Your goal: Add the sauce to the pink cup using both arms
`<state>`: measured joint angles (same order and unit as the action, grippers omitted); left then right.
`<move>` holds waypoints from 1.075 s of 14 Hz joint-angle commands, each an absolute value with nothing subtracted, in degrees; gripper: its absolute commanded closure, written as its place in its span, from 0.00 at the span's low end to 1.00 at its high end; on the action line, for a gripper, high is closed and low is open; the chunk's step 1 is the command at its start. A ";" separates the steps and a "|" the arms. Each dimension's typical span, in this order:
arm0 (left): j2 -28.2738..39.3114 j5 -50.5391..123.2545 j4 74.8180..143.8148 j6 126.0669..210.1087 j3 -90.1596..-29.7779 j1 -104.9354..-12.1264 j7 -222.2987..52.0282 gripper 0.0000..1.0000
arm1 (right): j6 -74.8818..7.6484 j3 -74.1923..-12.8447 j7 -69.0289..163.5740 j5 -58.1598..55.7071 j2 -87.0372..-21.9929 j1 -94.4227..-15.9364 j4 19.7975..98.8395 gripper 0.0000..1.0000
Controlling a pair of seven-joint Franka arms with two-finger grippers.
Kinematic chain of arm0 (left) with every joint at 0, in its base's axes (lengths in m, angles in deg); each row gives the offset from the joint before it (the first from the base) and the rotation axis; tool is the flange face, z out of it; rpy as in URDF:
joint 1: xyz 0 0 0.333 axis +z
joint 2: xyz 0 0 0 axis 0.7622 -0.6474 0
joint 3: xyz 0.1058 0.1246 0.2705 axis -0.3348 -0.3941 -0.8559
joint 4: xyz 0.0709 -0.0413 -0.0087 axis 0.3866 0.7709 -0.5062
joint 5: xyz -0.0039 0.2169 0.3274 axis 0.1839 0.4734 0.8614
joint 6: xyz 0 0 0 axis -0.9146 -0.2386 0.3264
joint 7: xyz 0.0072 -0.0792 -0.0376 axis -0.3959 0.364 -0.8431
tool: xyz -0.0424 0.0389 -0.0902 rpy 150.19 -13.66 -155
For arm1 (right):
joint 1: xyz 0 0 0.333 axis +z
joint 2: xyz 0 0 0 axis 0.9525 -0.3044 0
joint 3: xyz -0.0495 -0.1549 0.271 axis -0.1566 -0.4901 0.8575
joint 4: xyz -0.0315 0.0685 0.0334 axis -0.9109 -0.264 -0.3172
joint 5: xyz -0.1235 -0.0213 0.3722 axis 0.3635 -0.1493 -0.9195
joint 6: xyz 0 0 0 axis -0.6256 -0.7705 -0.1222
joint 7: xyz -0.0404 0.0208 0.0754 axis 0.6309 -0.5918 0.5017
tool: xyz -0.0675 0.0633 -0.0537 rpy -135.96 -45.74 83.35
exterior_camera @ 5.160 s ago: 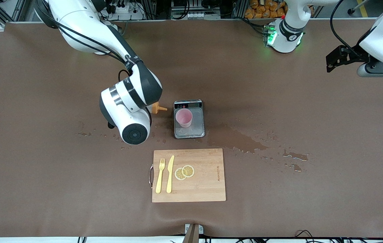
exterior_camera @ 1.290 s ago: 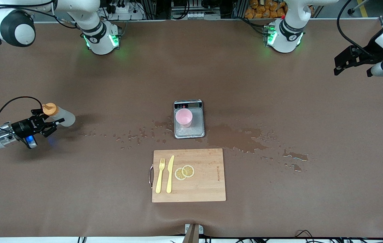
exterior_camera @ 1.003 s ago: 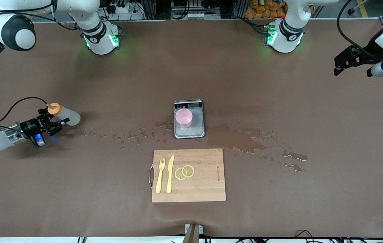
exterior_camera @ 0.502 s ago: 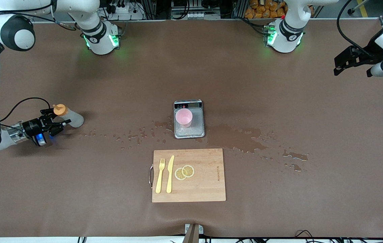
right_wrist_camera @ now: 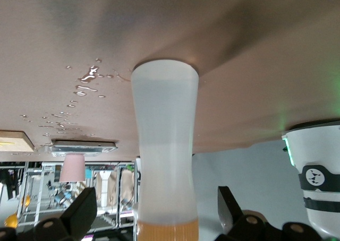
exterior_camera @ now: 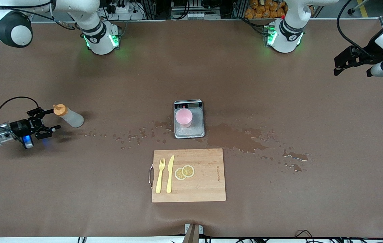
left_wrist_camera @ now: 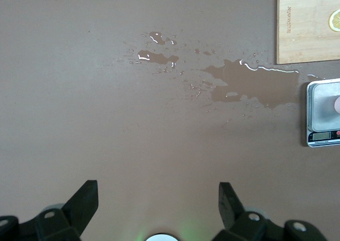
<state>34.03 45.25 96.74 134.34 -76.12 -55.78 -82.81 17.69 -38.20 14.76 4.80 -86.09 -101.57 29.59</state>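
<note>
Nearest the front camera, a wooden cutting board [exterior_camera: 188, 175] is seen lying flat on the brown table [exterior_camera: 279, 209]; a yellow fork [exterior_camera: 160, 175], a yellow knife [exterior_camera: 170, 173] and two lemon slices [exterior_camera: 184, 171] are laid on it. Farther from the camera, a small kitchen scale [exterior_camera: 188, 118] is placed just past the board, and the pink cup [exterior_camera: 183, 117] is set upright on its platform. Spilled liquid [exterior_camera: 235, 139] is spread over the table beside the scale, with a larger puddle toward the left arm's end and scattered drops toward the right arm's end. Well apart from the cup, toward the right arm's end of the table, the sauce bottle [exterior_camera: 68, 115] is stood on the table, free of any grip, its orange cap [exterior_camera: 59, 109] at the top. The right gripper [exterior_camera: 44, 119] is held low just beside the bottle with its fingers spread and released; in the right wrist view the bottle [right_wrist_camera: 165, 145] is framed between the two open fingers [right_wrist_camera: 79, 212] without contact. The left gripper [exterior_camera: 341, 64] is held high over the left arm's end of the table, waiting, its fingers [left_wrist_camera: 85, 198] parted and empty.
</note>
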 commanded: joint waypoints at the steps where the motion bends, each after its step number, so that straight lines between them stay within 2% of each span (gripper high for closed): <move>1: 33.78 44.82 95.56 134.07 -76.10 -55.72 -82.46 0.00 | 18.19 -37.37 14.82 8.80 -83.00 -102.25 27.11 0.00; 5: 33.78 44.65 95.65 133.81 -76.10 -55.55 -82.55 0.00 | 20.66 -37.19 14.91 12.58 -80.28 -100.15 21.65 0.00; 15: 33.86 44.12 95.82 133.10 -76.01 -54.67 -84.13 0.00 | 19.52 -36.57 20.44 20.15 -67.10 -89.70 21.82 0.00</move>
<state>34.03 45.25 96.68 134.10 -76.20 -55.12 -83.50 20.30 -36.47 18.60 17.91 -70.63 -92.58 20.51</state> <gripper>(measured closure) 0.000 0.000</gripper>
